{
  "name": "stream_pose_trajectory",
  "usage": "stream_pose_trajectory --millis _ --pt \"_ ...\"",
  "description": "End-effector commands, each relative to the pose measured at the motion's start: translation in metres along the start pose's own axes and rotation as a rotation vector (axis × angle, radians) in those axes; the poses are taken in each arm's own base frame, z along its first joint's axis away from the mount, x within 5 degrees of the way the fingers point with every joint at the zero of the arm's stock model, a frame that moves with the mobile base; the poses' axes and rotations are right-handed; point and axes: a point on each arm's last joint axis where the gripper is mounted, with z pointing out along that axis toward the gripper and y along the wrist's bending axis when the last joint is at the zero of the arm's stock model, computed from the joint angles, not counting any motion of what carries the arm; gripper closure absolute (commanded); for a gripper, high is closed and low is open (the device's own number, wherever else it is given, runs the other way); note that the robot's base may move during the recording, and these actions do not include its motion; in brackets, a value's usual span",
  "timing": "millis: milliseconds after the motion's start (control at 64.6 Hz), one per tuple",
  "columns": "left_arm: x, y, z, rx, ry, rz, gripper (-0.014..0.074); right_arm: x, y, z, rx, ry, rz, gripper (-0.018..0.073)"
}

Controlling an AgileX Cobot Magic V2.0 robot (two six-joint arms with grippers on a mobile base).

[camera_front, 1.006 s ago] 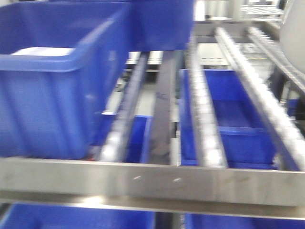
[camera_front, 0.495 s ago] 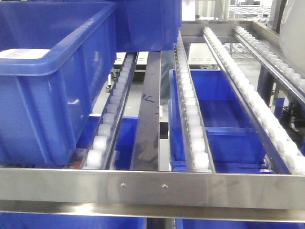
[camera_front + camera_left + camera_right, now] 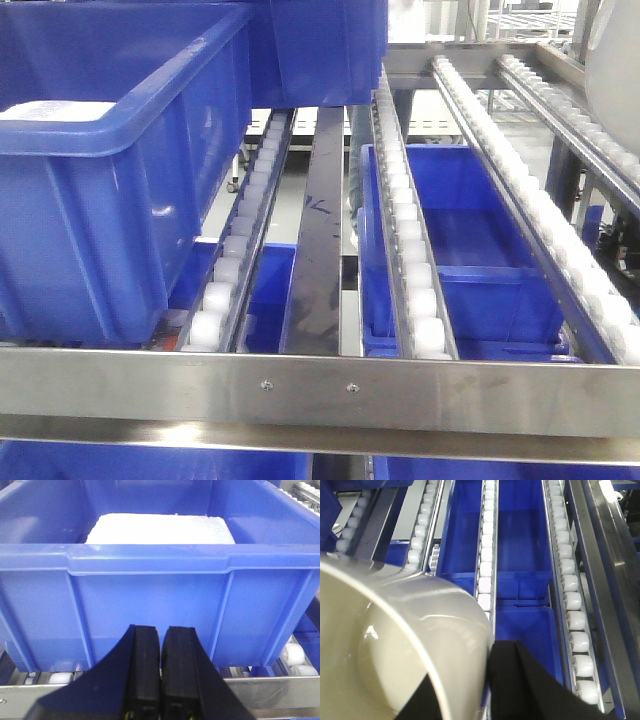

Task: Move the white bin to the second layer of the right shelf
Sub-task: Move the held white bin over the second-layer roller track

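Bin-wise: right fingers (image 3: 492,680) grip white bin (image 3: 395,650) by its rim above the roller lanes (image 3: 487,555); lower it flat between rails, behind front rail (image 3: 320,390); left fingers (image 3: 161,670) clenched, idle.

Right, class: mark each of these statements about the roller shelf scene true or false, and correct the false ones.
1. The left tool is shut with nothing between its fingers. True.
2. The blue crate facing the left tool is empty. False: a white slab lies inside it.
3. The white bin sits in the right tool's grip, above the roller lanes. True.
4. The white bin already rests on the rollers behind the steel front rail. False: in the front view only its edge shows at far right, off the lanes.
5. Blue crates lie below the roller lanes. True.
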Motion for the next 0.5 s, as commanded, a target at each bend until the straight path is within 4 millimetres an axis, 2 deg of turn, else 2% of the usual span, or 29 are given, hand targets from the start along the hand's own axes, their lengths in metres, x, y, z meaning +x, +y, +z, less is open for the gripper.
stream_pose_trajectory --millis 0,480 --pt "0.0001 -0.0004 0.0005 0.008 -0.079 -0.007 0.0512 -0.0171 0.0021 -0.0049 -0.014 -0.12 -0.001 0.0507" --pt "0.0001 -0.0004 0.0005 0.008 -0.079 -0.007 0.0512 -0.0154 0.0022 -0.0047 -0.015 -0.101 0.008 0.0507"
